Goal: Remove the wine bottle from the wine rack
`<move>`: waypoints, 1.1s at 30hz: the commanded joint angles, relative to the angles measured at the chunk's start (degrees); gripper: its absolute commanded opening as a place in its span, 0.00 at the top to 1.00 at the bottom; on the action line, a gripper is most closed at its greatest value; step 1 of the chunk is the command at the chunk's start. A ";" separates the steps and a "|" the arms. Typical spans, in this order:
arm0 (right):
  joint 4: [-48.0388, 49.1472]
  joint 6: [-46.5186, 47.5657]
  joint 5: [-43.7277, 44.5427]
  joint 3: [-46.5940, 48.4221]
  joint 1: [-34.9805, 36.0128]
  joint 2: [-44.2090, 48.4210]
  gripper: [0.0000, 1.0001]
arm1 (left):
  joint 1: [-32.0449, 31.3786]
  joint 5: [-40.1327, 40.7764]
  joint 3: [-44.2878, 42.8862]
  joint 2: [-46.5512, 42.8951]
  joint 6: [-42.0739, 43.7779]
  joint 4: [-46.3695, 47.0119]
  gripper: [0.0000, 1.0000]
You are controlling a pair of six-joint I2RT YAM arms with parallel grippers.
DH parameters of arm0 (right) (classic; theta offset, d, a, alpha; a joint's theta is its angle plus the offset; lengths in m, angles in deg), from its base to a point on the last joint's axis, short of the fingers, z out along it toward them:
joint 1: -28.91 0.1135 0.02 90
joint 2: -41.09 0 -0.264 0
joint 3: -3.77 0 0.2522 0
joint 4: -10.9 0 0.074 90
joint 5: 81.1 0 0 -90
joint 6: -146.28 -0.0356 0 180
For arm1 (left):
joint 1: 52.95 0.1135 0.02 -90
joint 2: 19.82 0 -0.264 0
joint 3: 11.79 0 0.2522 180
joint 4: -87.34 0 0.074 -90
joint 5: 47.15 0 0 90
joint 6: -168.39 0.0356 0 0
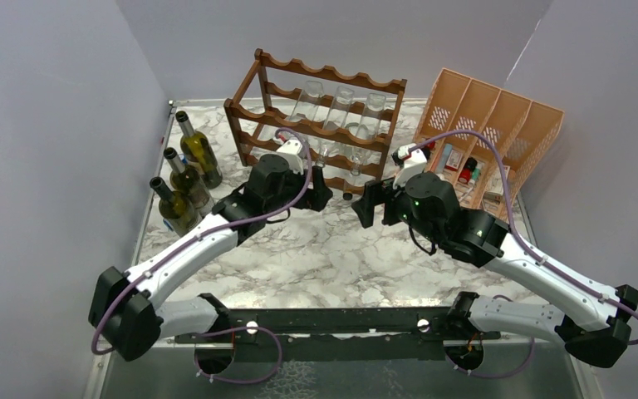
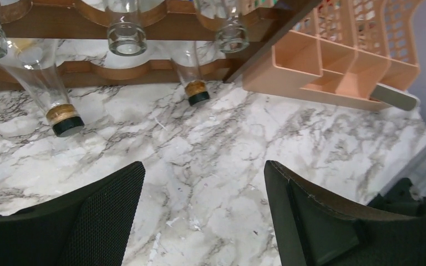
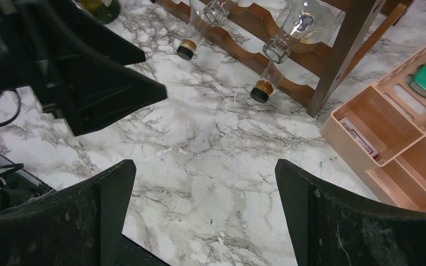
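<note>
Top external view puts the wine rack [image 1: 329, 73] at 12 o'clock on the marble table [image 1: 332, 258]. Clear wine bottles [image 1: 340, 106] lie in its tiers, 3 of them side by side in an upper row. In the left wrist view, 2 lower bottles [image 2: 39, 72] poke their necks out past the front rail, tilted down toward the marble. Each neck ends in a tan band and a black cap.

At 6 o'clock of the rack the left gripper [image 1: 319, 189] hangs over bare marble. Its jaws are spread wide and hold nothing, which the left wrist view confirms. Just beside it at 3 o'clock, the right gripper [image 1: 372, 204] faces it, also wide apart and holding nothing.

At 9 o'clock of the rack, 3 dark green bottles [image 1: 186, 179] stand upright in a row along the table edge. At 3 o'clock of the rack a peach organiser [image 1: 498, 116] leans back, with small items in its compartments.
</note>
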 commanded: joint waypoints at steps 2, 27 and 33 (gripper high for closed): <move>1.46 0.40 2.37 -0.20 -0.17 0.74 0.01 | -0.15 5.70 -5.48 8.21 5.07 3.99 0.18; -3.00 -0.99 5.48 -2.36 -0.07 9.08 0.01 | 1.08 16.52 -11.23 24.84 10.10 15.64 0.34; -3.00 -0.68 5.49 -2.16 -0.11 9.53 0.01 | 1.42 17.90 -12.30 26.57 10.96 15.60 0.41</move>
